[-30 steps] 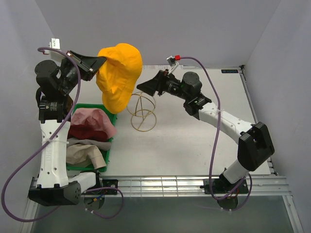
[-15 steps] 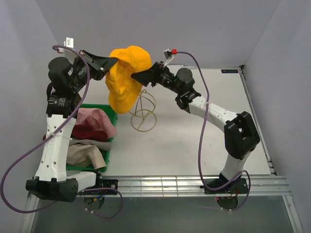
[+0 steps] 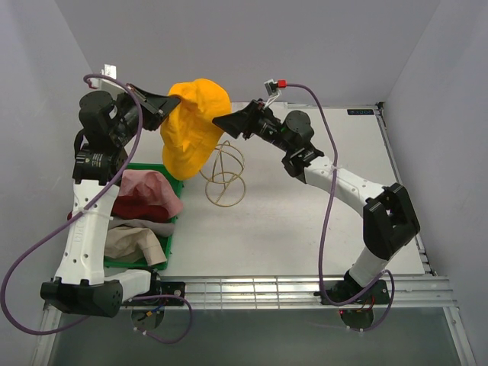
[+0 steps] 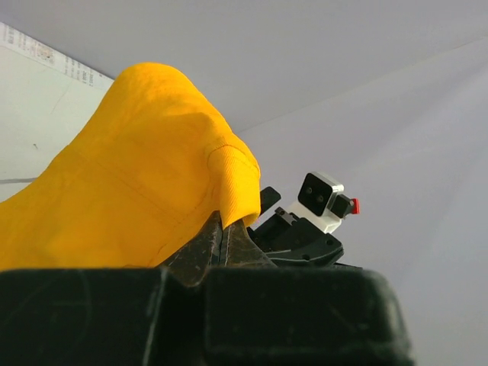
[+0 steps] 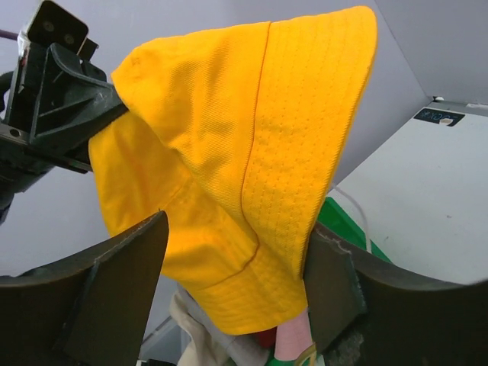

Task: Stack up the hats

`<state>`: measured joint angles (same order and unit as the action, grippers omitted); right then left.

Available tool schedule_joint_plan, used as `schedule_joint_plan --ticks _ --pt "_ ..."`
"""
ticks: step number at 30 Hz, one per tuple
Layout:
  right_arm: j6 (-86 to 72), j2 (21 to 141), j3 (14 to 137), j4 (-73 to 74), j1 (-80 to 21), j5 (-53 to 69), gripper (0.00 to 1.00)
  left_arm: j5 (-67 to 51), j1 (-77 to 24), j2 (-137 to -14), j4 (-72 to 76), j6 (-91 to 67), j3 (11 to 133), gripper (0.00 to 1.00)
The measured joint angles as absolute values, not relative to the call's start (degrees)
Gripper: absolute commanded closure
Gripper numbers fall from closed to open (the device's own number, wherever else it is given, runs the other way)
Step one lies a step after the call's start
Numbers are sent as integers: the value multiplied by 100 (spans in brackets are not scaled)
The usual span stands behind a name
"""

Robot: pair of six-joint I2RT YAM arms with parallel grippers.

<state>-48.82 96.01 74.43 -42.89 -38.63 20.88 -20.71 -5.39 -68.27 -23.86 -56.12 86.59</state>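
My left gripper (image 3: 169, 101) is shut on the edge of the yellow-orange hat (image 3: 191, 130) and holds it hanging high over the table's back left. The left wrist view shows the fabric (image 4: 130, 183) pinched at the closed fingertips (image 4: 223, 229). My right gripper (image 3: 219, 122) is open at the hat's right edge. In the right wrist view the hat (image 5: 244, 152) hangs between its spread fingers (image 5: 122, 282). The pale pink hat (image 3: 149, 187), dark red hat (image 3: 131, 207), grey hat (image 3: 136, 225) and beige hat (image 3: 133, 244) lie in the green tray (image 3: 174, 229).
A gold wire sphere frame (image 3: 223, 175) stands on the table just below and right of the hanging hat. The green tray sits along the left side by the left arm. Walls close in at the back and both sides.
The left gripper has carried the yellow-orange hat a little right and lower. The right gripper has moved up a little at the hat's right edge.
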Motion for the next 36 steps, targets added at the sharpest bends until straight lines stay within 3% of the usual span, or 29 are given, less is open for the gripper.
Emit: schedule_joint_plan --ticks 8,11,20,36 --pt "-4812 9566 7446 -3817 -3839 2095 78 -2001 -539 -6816 -2451 -5492 8296 100" --pt "-4762 9566 7535 -3385 -3787 2088 88 -1984 -539 -6823 -2547 -5422 8289 100" --pt "-4322 9535 8678 -1114 -3507 1752 92 -1994 -545 -7072 -2711 -5238 8311 100" --pt "-4040 9518 8274 204 -3035 2115 92 -2014 -910 -7712 -2982 -4971 8302 100"
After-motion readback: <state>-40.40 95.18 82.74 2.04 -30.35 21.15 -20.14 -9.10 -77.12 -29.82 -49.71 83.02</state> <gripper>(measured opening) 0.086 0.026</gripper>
